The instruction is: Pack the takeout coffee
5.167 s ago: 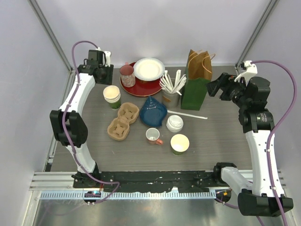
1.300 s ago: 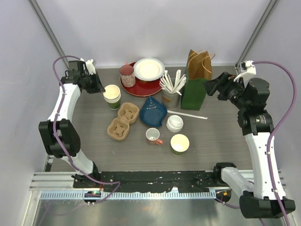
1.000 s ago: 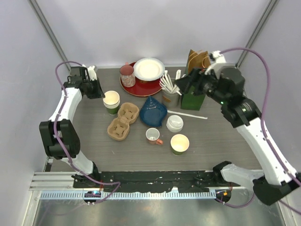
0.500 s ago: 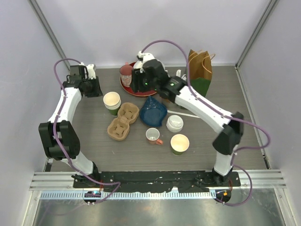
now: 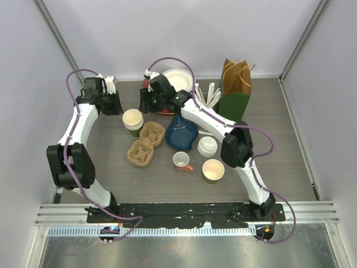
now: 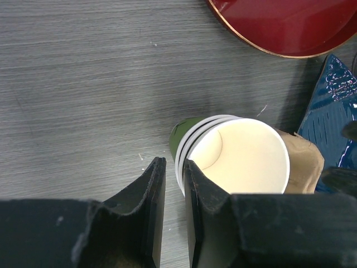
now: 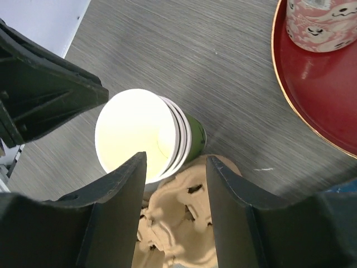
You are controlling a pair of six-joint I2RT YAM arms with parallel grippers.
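Grey tabletop — right gripper has swung over stacked cups, seemingly open.

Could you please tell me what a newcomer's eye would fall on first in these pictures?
Both arms crowd one spot. The left gripper and the open right gripper hover over the stack of green paper cups on the left of the table, next to the cardboard cup carrier. The right arm also stands out, stretched diagonally across the table from its base at the near right.
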